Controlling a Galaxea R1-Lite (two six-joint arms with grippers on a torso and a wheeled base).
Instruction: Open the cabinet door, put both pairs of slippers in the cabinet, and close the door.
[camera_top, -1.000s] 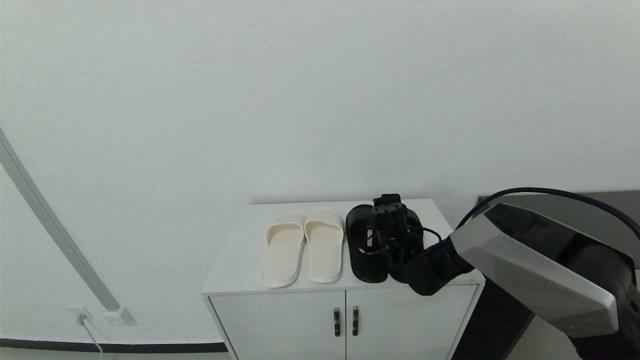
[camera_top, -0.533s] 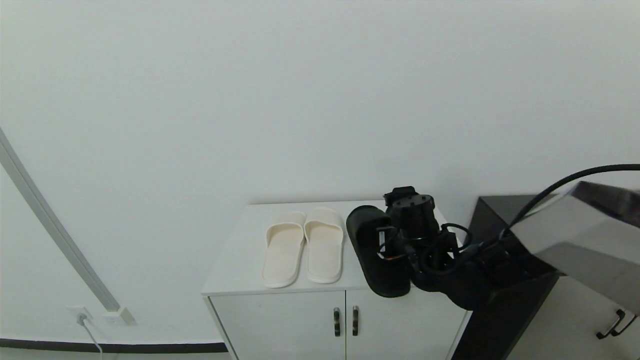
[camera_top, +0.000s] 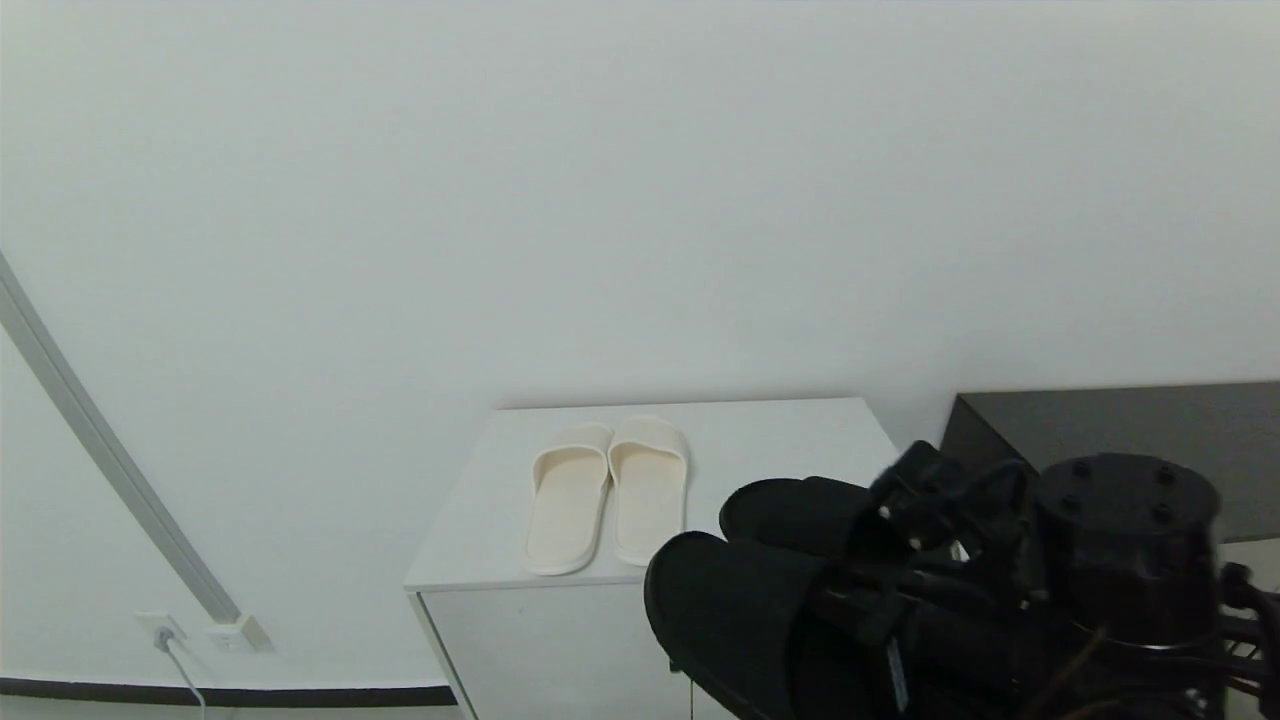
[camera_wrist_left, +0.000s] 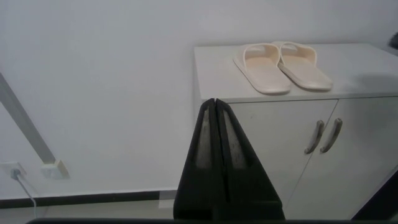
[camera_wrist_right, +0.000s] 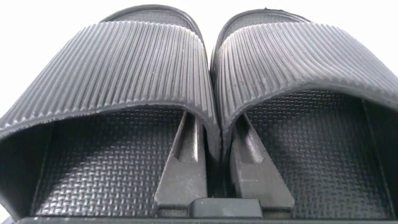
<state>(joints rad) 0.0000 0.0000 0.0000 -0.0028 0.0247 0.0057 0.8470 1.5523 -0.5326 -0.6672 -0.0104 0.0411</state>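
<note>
right gripper (camera_wrist_right: 217, 146), pinching the black slippers (camera_top: 740, 600) by their straps, lifts them off the cabinet (camera_top: 780, 430) — doors (camera_wrist_left: 267, 137) unopened; left gripper (camera_wrist_left: 215, 106) pressed together.

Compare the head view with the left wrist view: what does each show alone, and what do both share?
Head view alone: the black slippers, held off the cabinet. Left wrist view alone: the left gripper, fingers together, and both door handles in full on closed doors. Shared: the white slippers on that cabinet and the wall socket.
</note>
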